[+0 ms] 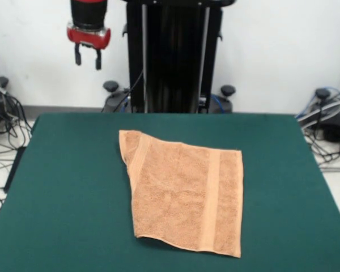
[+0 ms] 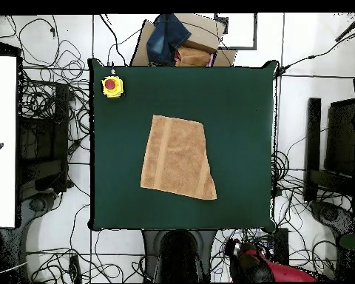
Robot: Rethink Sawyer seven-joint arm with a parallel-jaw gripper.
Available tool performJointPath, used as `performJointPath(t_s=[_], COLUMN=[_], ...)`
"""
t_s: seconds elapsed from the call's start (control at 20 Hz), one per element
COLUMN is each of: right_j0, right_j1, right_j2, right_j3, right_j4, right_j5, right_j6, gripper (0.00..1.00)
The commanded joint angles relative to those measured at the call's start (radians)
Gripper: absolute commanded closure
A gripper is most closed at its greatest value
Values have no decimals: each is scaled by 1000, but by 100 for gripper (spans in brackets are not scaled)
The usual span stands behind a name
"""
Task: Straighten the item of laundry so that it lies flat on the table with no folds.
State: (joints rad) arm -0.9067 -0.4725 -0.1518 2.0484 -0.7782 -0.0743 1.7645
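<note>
Towel (image 1: 187, 192) first: you see it lying near the middle of the table (image 1: 68, 192), spread mostly open but not square. Your front view shows its near edge running slanted, lower on the right, with a slight lift and shadow under the near left corner. A band stripe (image 1: 211, 198) crosses it on the right, another (image 1: 139, 158) on the left. Farther back, the far left corner juts out past the rest, so the outline looks skewed there. In your overhead view a yellow box with a red button (image 2: 112, 86) sits on one table corner, well apart from the towel. Beyond the table, the gripper (image 1: 87, 58) hangs high, fingers apart, holding nothing.
</note>
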Motion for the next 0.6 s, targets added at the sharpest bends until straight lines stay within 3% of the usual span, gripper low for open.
performJointPath(t_s=[0.05,0.3,0.6], right_j0=[-83,-109,-68], right_j1=[-44,-27,26], right_j2=[309,404,434], right_j3=[-142,-226,-323], right_j4=[45,32,19], right_j5=[341,463,478], right_j6=[-155,-223,-121], gripper=[0,0,0])
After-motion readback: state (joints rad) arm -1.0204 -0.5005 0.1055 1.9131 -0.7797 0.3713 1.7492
